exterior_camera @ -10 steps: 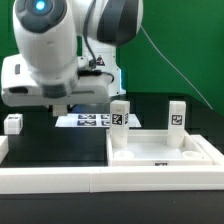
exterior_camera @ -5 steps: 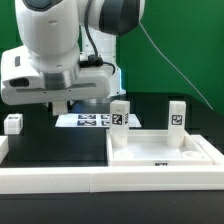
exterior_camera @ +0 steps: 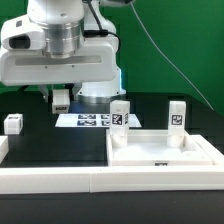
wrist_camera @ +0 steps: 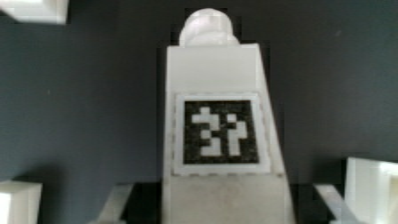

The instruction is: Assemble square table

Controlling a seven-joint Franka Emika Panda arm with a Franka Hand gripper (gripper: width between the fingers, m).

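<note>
In the exterior view my gripper (exterior_camera: 62, 100) hangs above the black table at the left, shut on a small white table leg (exterior_camera: 62, 97). In the wrist view the same leg (wrist_camera: 219, 110) runs lengthwise between my fingers (wrist_camera: 121, 200), its black-and-white tag facing the camera and a rounded peg at its far end. The square table top (exterior_camera: 160, 152), a white tray with a raised rim, lies at the exterior view's right. Two legs (exterior_camera: 120, 115) (exterior_camera: 177, 116) stand upright at its back edge. Another loose leg (exterior_camera: 13, 123) rests at the far left.
The marker board (exterior_camera: 90, 120) lies flat behind the gripper. A long white rail (exterior_camera: 60, 178) runs along the front of the table. White pieces (wrist_camera: 374, 185) show at the edges of the wrist view.
The arm has risen, carrying the gripped leg up off the table. The table top and the other legs have not moved.
</note>
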